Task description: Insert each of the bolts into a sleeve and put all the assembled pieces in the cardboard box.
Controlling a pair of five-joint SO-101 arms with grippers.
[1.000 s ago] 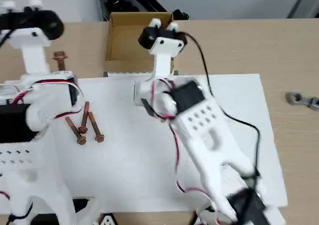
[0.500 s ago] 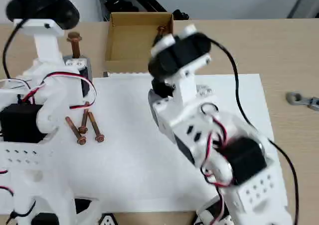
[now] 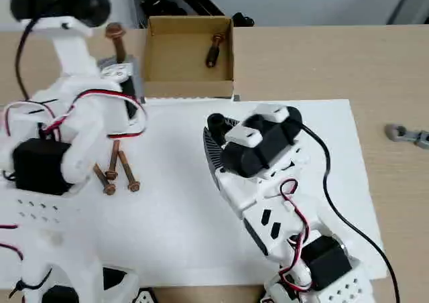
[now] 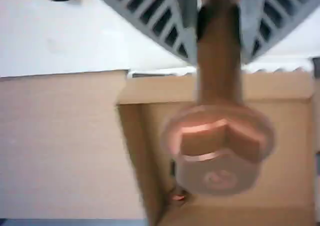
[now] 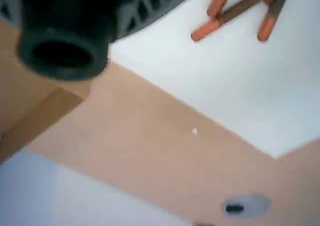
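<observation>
Holding one bolt (image 4: 218, 146) by the shank: left claw (image 4: 220, 46), clamped tight, head end jutting forward along the claw's line. Cardboard box (image 3: 157, 55) lies just beside the bolt head; one assembled piece (image 3: 214, 48) already inside. Three loose bolts (image 3: 115, 169) on white sheet (image 3: 174, 209).

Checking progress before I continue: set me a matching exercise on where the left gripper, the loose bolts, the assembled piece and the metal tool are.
Things:
1 left gripper
2 three loose bolts
3 assembled piece
4 metal tool

Places:
a on the bare table
b in the cardboard box
c on the white sheet
d shut on a bolt by the box

Pairs: 1-d, 2-c, 3-b, 4-a
</observation>
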